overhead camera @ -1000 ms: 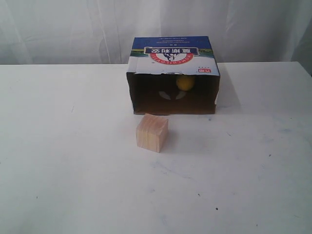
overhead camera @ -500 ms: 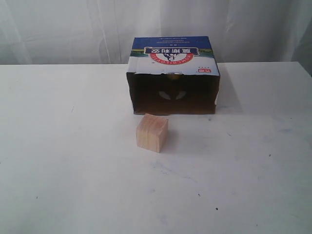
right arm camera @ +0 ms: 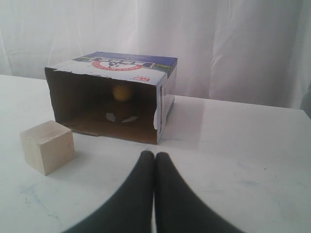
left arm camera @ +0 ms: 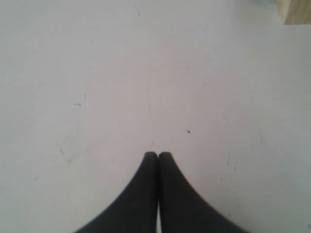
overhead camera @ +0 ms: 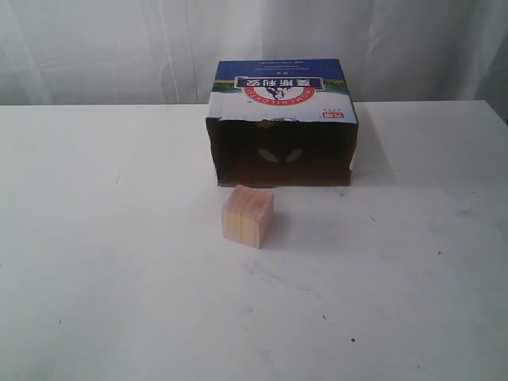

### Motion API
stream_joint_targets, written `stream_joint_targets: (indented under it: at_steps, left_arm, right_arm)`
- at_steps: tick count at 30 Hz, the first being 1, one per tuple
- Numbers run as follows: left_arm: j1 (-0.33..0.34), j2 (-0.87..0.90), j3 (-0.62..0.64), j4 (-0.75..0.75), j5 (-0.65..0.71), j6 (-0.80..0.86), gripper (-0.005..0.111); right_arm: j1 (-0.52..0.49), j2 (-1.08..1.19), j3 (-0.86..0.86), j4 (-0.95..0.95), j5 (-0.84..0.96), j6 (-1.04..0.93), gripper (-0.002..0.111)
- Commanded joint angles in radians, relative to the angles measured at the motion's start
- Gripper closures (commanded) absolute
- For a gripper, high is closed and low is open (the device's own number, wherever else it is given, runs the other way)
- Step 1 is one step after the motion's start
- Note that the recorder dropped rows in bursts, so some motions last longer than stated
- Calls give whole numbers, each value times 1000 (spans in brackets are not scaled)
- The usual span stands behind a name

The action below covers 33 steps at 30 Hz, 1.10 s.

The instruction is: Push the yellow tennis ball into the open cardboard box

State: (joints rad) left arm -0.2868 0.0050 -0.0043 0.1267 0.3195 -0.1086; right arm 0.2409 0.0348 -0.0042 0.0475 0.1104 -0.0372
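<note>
The open cardboard box lies at the table's far middle, its dark mouth facing the front. In the exterior view the yellow tennis ball is hidden under the box top. In the right wrist view the yellow tennis ball shows deep inside the open cardboard box, near its back wall. My right gripper is shut and empty, well above the table, with the box ahead to the left. My left gripper is shut and empty over bare table. Neither gripper appears in the exterior view.
A pale wooden cube stands on the white table just in front of the box mouth, also seen as the cube and the cube's corner. A white curtain hangs behind the table.
The ball has rolled deeper into the box: it showed at the mouth's top a second ago and is now out of the exterior view.
</note>
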Motion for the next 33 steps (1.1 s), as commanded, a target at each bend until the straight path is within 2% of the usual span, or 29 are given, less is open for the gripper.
stream_joint_targets:
  at_steps: [1,33]
  left_arm:
    - [-5,-5,4,2,16,2,107]
    - [-5,-5,4,2,16,2,107]
  right_arm:
    - [-3,-6,4,-2,1,-12,108]
    - [-3,-6,4,-2,1,19,108]
